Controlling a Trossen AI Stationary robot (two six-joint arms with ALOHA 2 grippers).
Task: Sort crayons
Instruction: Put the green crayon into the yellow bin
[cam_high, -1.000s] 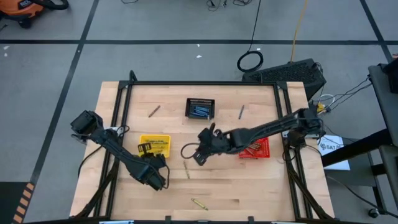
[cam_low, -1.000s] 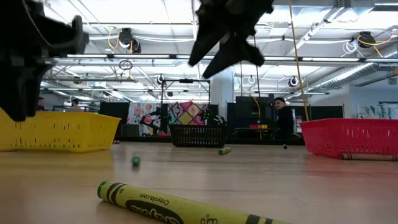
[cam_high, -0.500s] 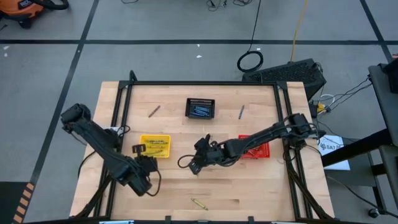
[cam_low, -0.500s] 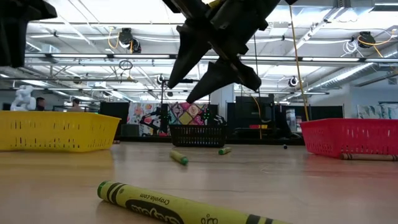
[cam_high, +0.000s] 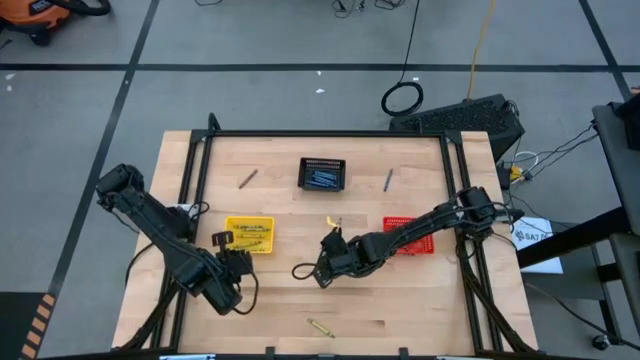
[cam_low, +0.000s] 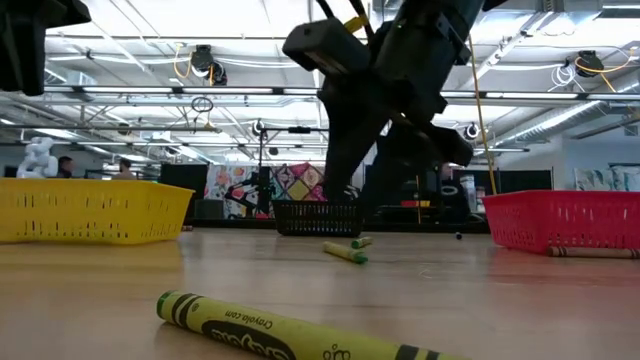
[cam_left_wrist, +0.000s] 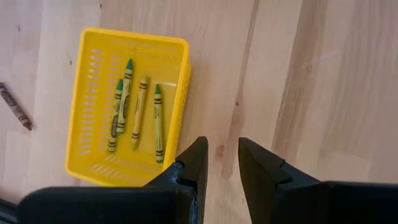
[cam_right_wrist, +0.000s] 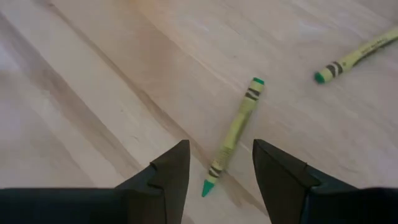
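Your table (cam_high: 420, 300) carries three baskets, one per colour; the yellow basket (cam_high: 249, 235) already holds yellow-green crayons (cam_left_wrist: 134, 113). Your right gripper (cam_right_wrist: 216, 167), beside that basket toward the red one, hangs with fingers apart over a loose yellow-green crayon (cam_right_wrist: 234, 134), evidently lining up a pick. Your left gripper (cam_left_wrist: 219, 163), fingers apart and empty, waits just beside the yellow basket.

The nearest yellow-green crayon (cam_low: 300, 335), lying on the counter (cam_low: 480, 300) in the low view, bears the brand "Crayola" in black script on its paper wrapper. The print on the other crayons' wrappers is too small to read.
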